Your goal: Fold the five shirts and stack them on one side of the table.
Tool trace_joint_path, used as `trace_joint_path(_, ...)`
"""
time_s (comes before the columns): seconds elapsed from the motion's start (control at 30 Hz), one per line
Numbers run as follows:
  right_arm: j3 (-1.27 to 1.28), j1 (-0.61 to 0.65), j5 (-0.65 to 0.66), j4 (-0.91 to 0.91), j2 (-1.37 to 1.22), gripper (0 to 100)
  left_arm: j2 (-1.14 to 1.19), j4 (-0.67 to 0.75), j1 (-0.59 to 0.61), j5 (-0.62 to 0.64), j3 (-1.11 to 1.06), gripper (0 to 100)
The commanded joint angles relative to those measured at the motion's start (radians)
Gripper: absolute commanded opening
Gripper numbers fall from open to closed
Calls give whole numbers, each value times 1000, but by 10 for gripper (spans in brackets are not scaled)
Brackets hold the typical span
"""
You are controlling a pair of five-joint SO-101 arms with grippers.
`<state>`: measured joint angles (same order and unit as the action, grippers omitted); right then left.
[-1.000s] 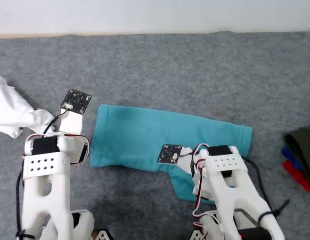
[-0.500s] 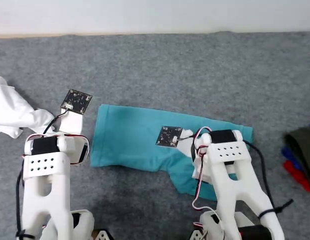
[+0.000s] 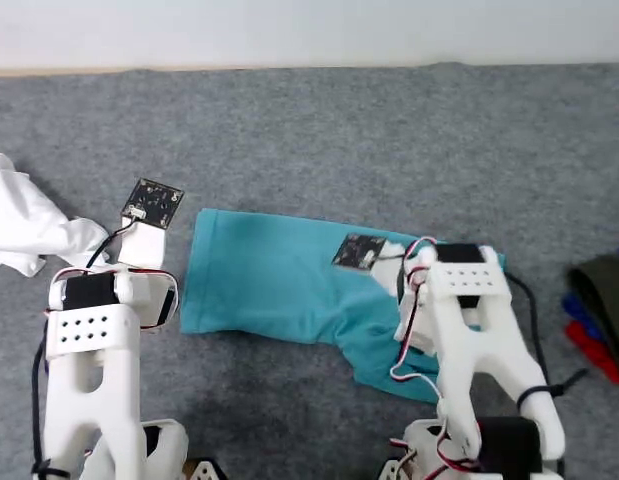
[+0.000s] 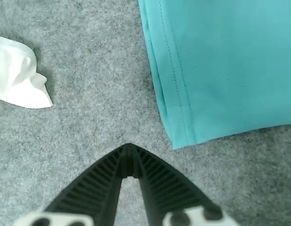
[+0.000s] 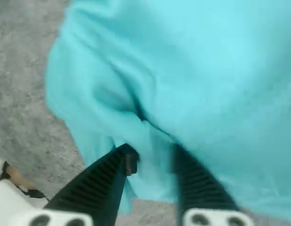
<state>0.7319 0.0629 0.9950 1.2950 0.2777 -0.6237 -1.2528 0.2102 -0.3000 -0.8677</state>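
Note:
A teal shirt (image 3: 259, 280) lies spread across the middle of the grey table, its near right part bunched up. In the right wrist view my right gripper (image 5: 152, 162) is opening on a fold of the teal shirt (image 5: 206, 70), with cloth between the black fingers (image 5: 121, 165). The right arm (image 3: 459, 290) stands over the shirt's right half. My left gripper (image 4: 131, 149) is shut with nothing in it, over bare table just left of the teal shirt's (image 4: 216, 70) near left corner. A crumpled white shirt (image 3: 24, 225) lies at the table's left edge, beside the left arm (image 3: 99, 310).
At the right edge lies a pile of dark, blue and red shirts (image 3: 599, 305). A pale wall (image 3: 309, 30) borders the table's far side. Open grey table (image 3: 319, 140) stretches beyond the teal shirt.
The right arm has moved away from me and to the right, dragging the shirt's near flap with it. The left arm has kept still.

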Motion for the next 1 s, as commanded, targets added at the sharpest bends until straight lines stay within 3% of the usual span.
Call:
trace_joint_path(0.0, -109, -7, -57, 79, -1, 289, -25, 12, -3, -6, 8, 3)
trace_joint_path(0.2, -178, -12, -57, 239, 51, 289, -26, -2, 5, -2, 13, 3)
trace_joint_path(0.37, -178, -16, -60, 372, 173, 288, -28, -92, -3, 2, 128, 3)
trace_joint_path(0.57, -180, -217, -144, 437, 397, 288, -26, -98, -28, 3, 308, 3)
trace_joint_path(0.63, -178, -325, -160, 456, 473, 288, -26, -101, -94, 3, 351, 3)
trace_joint_path(0.97, -173, -831, -209, 487, 762, 287, 63, -43, -664, 71, 403, 3)
